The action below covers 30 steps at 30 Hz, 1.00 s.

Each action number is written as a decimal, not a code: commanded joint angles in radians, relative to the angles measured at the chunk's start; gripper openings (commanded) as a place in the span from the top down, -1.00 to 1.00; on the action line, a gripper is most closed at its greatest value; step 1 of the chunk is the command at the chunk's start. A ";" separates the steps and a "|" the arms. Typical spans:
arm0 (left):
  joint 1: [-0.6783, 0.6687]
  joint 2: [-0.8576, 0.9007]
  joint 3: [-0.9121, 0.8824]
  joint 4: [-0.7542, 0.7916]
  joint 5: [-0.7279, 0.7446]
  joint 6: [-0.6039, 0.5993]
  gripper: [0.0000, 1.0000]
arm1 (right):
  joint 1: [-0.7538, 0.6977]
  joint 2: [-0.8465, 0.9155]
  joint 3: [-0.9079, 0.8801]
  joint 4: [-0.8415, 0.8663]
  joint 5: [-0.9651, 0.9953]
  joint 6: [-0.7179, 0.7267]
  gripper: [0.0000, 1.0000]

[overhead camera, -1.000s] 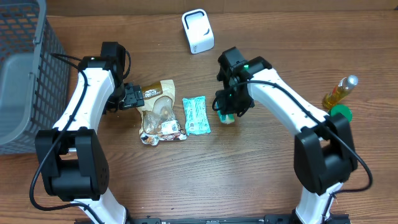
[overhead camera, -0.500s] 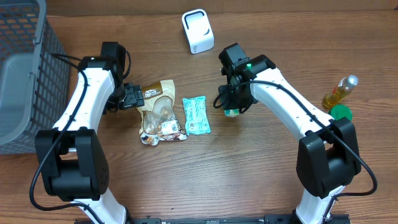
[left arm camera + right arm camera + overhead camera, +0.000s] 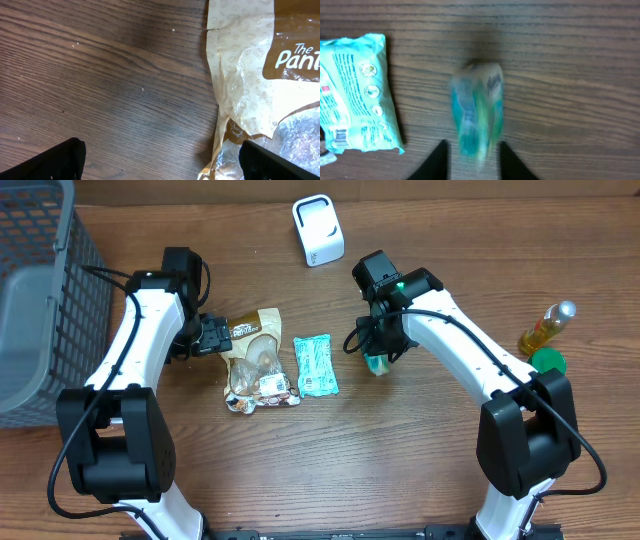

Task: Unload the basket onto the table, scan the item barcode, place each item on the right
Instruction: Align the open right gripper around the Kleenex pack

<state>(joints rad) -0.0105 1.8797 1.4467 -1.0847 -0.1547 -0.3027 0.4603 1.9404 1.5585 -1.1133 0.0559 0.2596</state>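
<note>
Teal packet (image 3: 477,110) blurs between right gripper's (image 3: 473,152) slightly parted fingers, hold unclear; left gripper (image 3: 160,150) wide, empty; pass at the scanner (image 3: 318,230) apparently pending.

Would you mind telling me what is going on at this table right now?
The right pincer hangs over a small teal tissue packet on the wooden table, a finger on either side; the packet is blurred, so I cannot tell whether it is gripped. The left pincer stands open at the edge of a brown snack bag. A teal wipes pack lies between bag and packet, and a white box, likely the scanner, stands farther back.
</note>
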 commanded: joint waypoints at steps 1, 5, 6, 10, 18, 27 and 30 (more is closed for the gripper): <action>0.003 0.007 0.015 0.001 -0.010 0.019 -0.99 | 0.005 -0.014 0.011 0.003 0.010 0.006 0.17; 0.003 0.007 0.015 0.002 -0.010 0.019 -0.99 | 0.005 -0.014 0.011 0.005 0.012 0.006 0.13; 0.003 0.007 0.015 0.001 -0.010 0.019 -0.99 | 0.005 -0.014 0.011 0.008 0.015 0.006 0.13; 0.003 0.007 0.015 0.002 -0.010 0.019 -0.99 | 0.003 -0.014 0.011 0.020 0.062 0.006 0.17; 0.003 0.007 0.014 0.001 -0.010 0.019 -0.99 | -0.009 -0.007 0.011 0.041 0.198 0.090 0.86; 0.003 0.007 0.015 0.001 -0.010 0.019 -0.99 | -0.013 0.039 0.011 0.014 0.167 0.115 0.93; 0.003 0.007 0.014 0.001 -0.010 0.019 -0.99 | -0.012 0.063 0.011 0.003 0.167 0.115 0.93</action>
<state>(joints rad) -0.0105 1.8797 1.4467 -1.0843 -0.1547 -0.3027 0.4522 1.9743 1.5585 -1.1076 0.2234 0.3599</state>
